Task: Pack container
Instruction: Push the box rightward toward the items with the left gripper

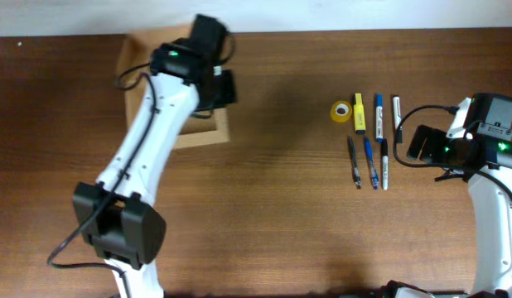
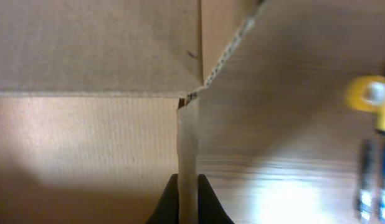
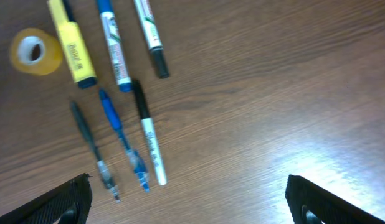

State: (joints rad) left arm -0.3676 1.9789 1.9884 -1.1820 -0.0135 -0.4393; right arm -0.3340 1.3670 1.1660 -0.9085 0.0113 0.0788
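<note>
Over the table (image 1: 281, 215), the overhead view shows my left arm (image 1: 148, 141) stretched long from its base at the near edge. Its forearm runs up and away to the container (image 1: 198, 135) at the far left. The left gripper (image 1: 224, 89) sits on the box's right-hand wall, with the wrist bent over it. My right arm (image 1: 488, 199) is folded short at the right edge. The right gripper (image 1: 413, 142) points toward the white marker (image 1: 384, 163), near it but not touching.

On the left wrist camera, the two dark fingers (image 2: 171, 208) are clenched on the container's thin cardboard wall (image 2: 187, 149), one on each side. The wall's edge runs straight ahead from between the tips. To one side of the fingers is the box's inside, and to the other is bare wood. Far off on the wood side there is a blurred tape roll (image 2: 370, 93).

On the right wrist camera, the fingers (image 3: 61, 202) are released and spread to the lower corners, with only wood between them. Ahead of them, nearer the finger at the view's left, lie a grey pen (image 3: 93, 152), a blue pen (image 3: 121, 140) and the white marker (image 3: 150, 146), side by side. Beyond those are the tape roll (image 3: 35, 51), a highlighter (image 3: 71, 46), a blue marker (image 3: 113, 46) and a green-labelled marker (image 3: 149, 37).
</note>
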